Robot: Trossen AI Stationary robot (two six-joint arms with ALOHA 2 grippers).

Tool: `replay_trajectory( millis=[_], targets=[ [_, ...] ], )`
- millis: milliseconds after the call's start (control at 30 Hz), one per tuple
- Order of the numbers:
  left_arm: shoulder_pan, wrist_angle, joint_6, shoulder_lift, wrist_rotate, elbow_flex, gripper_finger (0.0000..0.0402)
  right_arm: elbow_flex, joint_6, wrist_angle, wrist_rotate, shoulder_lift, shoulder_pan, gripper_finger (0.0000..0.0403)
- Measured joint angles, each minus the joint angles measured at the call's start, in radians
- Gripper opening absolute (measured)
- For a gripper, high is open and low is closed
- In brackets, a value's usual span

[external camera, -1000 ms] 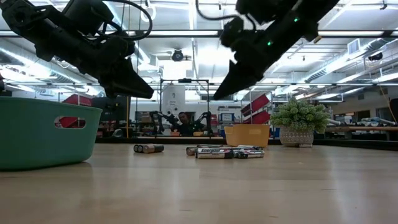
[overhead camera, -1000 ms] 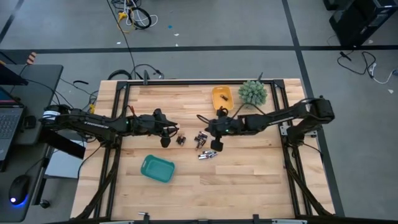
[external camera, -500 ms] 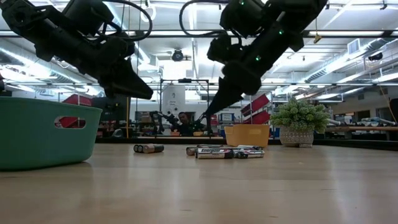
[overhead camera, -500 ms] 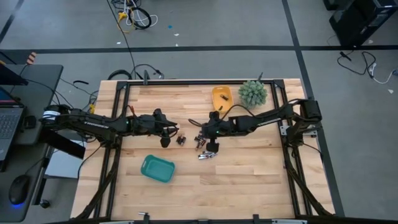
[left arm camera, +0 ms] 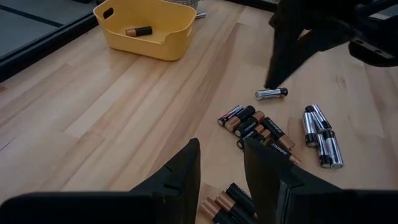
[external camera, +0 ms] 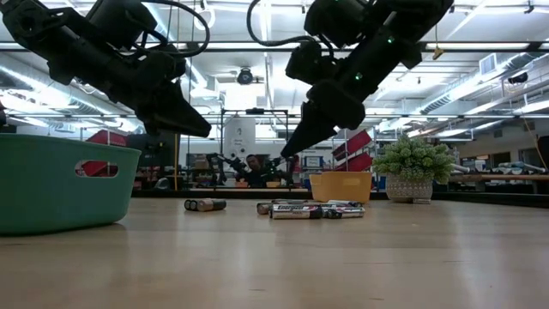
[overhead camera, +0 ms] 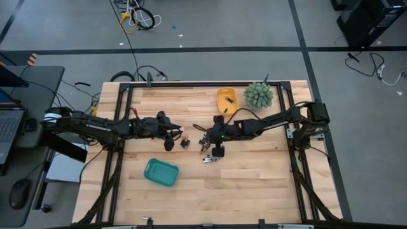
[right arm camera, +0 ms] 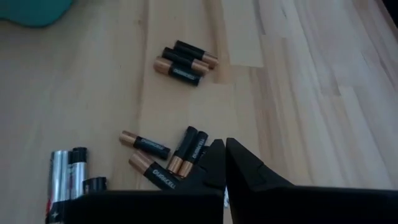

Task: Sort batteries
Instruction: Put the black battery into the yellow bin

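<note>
The batteries [overhead camera: 207, 147] are seen loose on the bench [overhead camera: 254, 178] near its middle, in small clusters: 2 black-and-copper cells [right arm camera: 184, 63] lie side by side a little apart from the rest, a fan of black-and-copper cells [left arm camera: 256, 126] lies in the centre, and silvery cells [left arm camera: 322, 140] lie beside them toward the front edge. 1 silvery cell [left arm camera: 272, 94] lies alone near the tip of the right gripper. 1 more battery [left arm camera: 138, 31] is seen inside the yellow tray [overhead camera: 226, 98], which is placed near the far edge next to a small plant [overhead camera: 258, 95]. A teal tray [overhead camera: 160, 172] is set toward the front-left part of the bench.

The left gripper [overhead camera: 170, 144] is held above the bench just left of the batteries, its jaws parted and nothing grasped. The right gripper [right arm camera: 224, 163] is poised over the central cluster, jaws clenched together with nothing between them.
</note>
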Motion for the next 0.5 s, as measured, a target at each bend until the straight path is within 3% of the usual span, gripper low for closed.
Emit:
replay_trajectory(
  millis=[500],
  targets=[
    [0.0,-0.174,-0.022,0.0,0.02,0.0,0.0119,0.0,-0.044,0.238,-0.021,0.0,0.014,0.0029]
  ],
)
